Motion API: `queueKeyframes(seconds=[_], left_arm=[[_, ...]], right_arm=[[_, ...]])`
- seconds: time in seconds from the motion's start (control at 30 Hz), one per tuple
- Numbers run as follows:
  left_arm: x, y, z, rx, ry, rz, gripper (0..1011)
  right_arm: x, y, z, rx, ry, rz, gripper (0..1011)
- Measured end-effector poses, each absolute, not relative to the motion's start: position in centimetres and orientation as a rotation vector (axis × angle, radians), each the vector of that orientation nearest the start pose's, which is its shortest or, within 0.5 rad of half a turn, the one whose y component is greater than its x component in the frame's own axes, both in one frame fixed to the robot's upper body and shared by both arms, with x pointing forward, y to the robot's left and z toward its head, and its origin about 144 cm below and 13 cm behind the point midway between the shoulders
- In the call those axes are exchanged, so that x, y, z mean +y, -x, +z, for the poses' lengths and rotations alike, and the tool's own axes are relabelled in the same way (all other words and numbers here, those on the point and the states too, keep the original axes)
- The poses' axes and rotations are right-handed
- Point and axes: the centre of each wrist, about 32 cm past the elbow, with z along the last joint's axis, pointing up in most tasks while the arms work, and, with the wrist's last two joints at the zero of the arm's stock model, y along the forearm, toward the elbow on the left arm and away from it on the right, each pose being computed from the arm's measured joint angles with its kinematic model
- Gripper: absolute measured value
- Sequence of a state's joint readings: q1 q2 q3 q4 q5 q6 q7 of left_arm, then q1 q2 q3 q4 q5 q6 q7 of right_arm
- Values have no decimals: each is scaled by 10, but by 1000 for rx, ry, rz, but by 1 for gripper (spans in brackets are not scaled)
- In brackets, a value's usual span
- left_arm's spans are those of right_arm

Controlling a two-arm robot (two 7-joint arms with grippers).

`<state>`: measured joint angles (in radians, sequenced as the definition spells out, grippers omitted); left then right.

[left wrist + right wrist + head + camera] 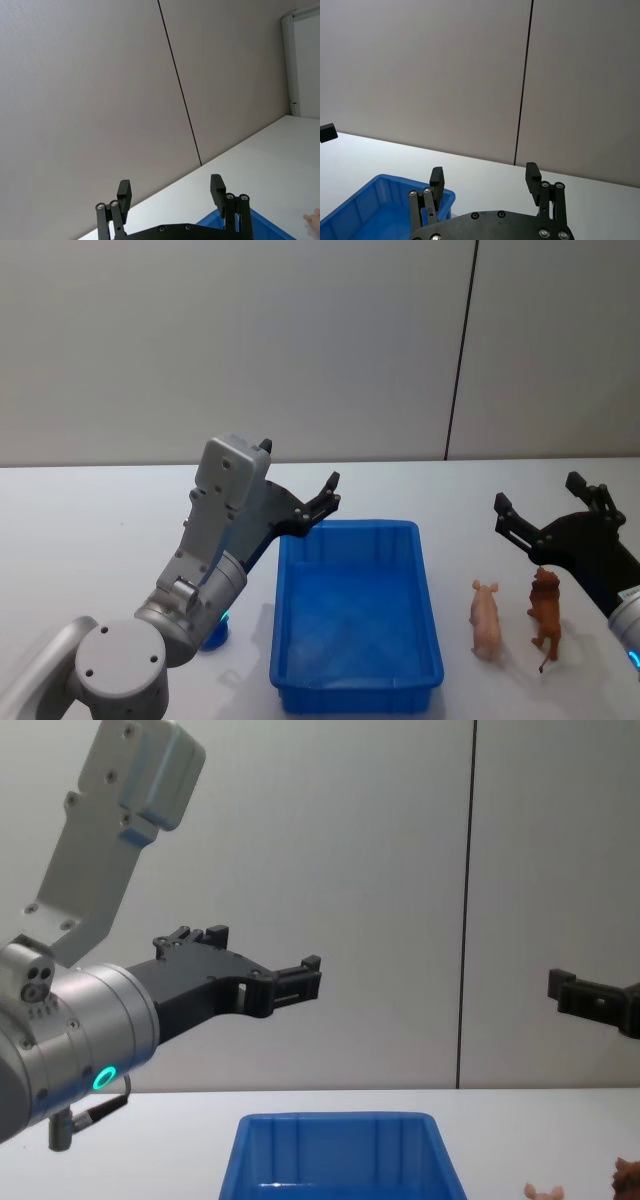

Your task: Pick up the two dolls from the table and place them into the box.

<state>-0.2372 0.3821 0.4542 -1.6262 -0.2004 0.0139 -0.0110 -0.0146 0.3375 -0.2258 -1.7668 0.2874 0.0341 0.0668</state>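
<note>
Both dolls stand on the table (pixel 100 530), outside the box (pixel 350 528). The pink doll (pixel 487 620) is near the box's wall at its 3 o'clock. The brown doll (pixel 546 615) is close beside the pink one, again at 3 o'clock. The right end effector (pixel 540 500) hangs above the table at 12 o'clock from the brown doll, its fingers spread wide and holding nothing. The left end effector (pixel 170 194) hovers at about 11 o'clock from the box, also wide open and empty.

The main risk is the narrow gap between the two dolls. A wide-spread finger coming down for the brown one may well strike the pink one and knock it over or push it against the box. The brown doll looks top-heavy on thin legs, so a push from one finger before the other touches would probably tip it. A grip on its shaggy mane could slip. For the pink doll, a finger has to fit between it and the blue wall, and it could catch the rim. A low carry toward 9 o'clock could clip that rim too. If both arms reach over the box together, they could meet
</note>
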Motion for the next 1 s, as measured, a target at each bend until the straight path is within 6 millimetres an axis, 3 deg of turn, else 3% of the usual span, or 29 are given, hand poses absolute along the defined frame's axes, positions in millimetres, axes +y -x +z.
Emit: queueKeyframes(seconds=[0.63,1.0], left_arm=[[198,-492,1204,-268,-61,1124,1001],[198,-492,1204,-268,-61,1124,1001]], right_arm=[[-238,-444,1188,-75,-25,-1229,1001],[-252,-451,1178,-82,41,-1222,1001]])
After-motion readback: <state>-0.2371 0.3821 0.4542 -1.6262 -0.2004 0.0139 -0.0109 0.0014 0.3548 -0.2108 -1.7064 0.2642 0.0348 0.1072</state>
